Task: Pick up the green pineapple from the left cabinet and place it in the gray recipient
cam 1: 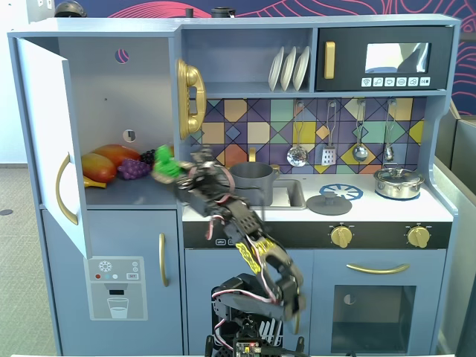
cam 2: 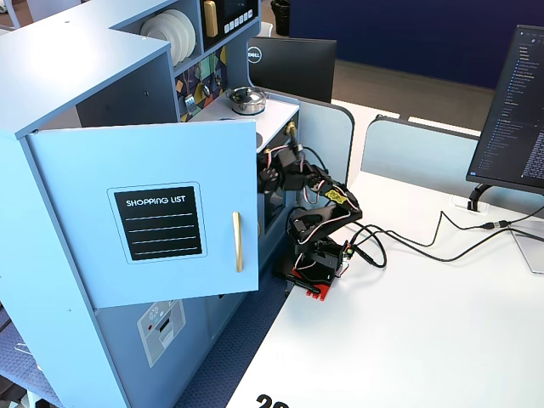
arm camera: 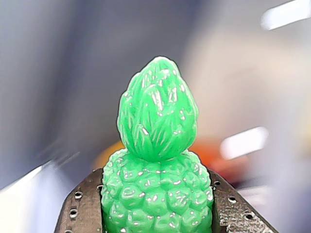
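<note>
Three plates point(cam 1: 288, 68), four hanging utensils point(cam 1: 341, 141), two knobs point(cam 1: 341, 236).

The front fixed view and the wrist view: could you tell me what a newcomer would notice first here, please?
The green pineapple fills the wrist view, clamped between the gripper's dark fingers. In a fixed view it sits at the mouth of the left cabinet, whose door stands wide open. The gray recipient waits on the counter just right of the arm.

Green pineapple point(arm camera: 158, 165) — bumpy, leafy tip up — at the left cabinet point(cam 1: 111, 82) mouth; gray recipient point(cam 1: 251, 181) on the counter.
</note>
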